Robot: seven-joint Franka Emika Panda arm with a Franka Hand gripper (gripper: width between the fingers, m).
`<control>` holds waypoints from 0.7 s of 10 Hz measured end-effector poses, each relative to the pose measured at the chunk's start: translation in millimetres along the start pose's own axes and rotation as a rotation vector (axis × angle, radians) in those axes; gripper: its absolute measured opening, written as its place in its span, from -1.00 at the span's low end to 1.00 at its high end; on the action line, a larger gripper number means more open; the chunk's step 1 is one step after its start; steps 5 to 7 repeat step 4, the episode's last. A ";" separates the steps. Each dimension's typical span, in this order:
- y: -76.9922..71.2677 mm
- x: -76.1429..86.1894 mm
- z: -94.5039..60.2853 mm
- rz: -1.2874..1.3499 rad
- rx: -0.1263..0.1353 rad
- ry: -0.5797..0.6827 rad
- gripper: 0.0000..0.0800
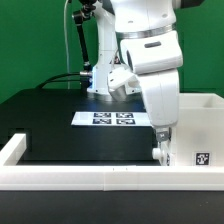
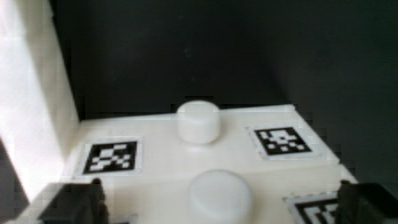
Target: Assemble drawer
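Observation:
The drawer's large white housing (image 1: 198, 125) stands at the exterior view's right, with a tag on its near face. My gripper (image 1: 160, 146) hangs low at the housing's near left corner. In the wrist view a white drawer part (image 2: 178, 160) with several square tags fills the lower half of the frame. It carries two rounded white knobs, one further off (image 2: 196, 121) and one between my fingers (image 2: 217, 192). My gripper (image 2: 217, 205) is open. Its dark fingertips (image 2: 71, 205) stand apart on either side of the near knob without touching it. The trays cannot be told apart.
The marker board (image 1: 112, 119) lies flat on the black table behind the gripper. A long low white rail (image 1: 70, 176) edges the table's front and left side. The arm's base and cables stand at the back. The low white rail runs beside the tagged part.

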State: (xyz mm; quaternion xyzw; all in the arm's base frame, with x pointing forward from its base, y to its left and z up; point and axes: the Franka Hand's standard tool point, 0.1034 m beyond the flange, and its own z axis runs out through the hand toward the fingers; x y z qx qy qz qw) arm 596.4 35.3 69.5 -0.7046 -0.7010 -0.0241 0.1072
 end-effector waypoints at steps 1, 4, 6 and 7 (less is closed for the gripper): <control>0.6 -9.2 -5.5 -0.004 -0.005 -0.006 0.62; -1.5 -35.0 -34.1 0.040 -0.075 -0.034 0.62; -1.5 -35.0 -34.1 0.040 -0.075 -0.034 0.62; -1.5 -35.0 -34.1 0.040 -0.075 -0.034 0.62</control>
